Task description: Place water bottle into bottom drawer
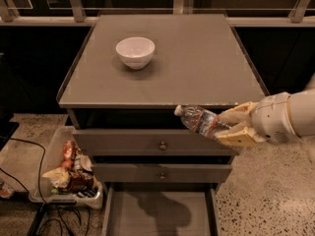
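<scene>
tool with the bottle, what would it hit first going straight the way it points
The tool, shut on the bottle, points left along the cabinet front, just below the tabletop edge. The way looks free, though depth is unclear.

Pretty dim room: grey cabinet [197,58] sits on a speckled stone floor [268,205], dark glass with pale metal frames [77,2] behind it.

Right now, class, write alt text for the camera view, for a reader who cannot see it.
The robot's pincer, at right and level with the top drawer, holds the water bottle tilted, cap toward the upper left, above the open bottom drawer. A white bowl sits on the cabinet top.
</scene>
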Robot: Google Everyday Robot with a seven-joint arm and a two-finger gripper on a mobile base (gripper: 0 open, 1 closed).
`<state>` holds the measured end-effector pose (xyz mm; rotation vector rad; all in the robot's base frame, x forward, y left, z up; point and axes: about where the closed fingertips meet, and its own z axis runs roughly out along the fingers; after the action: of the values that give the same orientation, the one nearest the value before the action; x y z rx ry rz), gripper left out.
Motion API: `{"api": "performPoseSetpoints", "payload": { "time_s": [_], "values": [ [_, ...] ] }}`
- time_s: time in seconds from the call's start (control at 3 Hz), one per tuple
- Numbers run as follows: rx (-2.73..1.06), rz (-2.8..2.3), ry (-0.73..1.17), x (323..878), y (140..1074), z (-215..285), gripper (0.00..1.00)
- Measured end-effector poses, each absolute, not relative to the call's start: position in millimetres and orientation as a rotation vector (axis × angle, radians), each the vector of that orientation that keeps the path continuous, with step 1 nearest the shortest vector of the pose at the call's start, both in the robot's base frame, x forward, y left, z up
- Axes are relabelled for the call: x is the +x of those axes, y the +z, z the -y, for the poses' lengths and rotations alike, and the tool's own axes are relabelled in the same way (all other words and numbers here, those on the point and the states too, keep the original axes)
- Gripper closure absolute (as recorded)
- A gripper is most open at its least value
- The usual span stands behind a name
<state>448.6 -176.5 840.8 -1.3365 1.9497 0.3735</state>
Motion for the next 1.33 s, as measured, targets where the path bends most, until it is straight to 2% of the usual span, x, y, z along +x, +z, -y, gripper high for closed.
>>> {"api": "performPoseSetpoints", "payload": {
  "time_s": [0.67,1.33],
  "values": [
    [-1.338,-1.963,0.489,431.3,728.6,140.6,1.0],
    [-1.272,-1.952,0.554,423.1,617.9,138.3,1.0]
  ]
}}
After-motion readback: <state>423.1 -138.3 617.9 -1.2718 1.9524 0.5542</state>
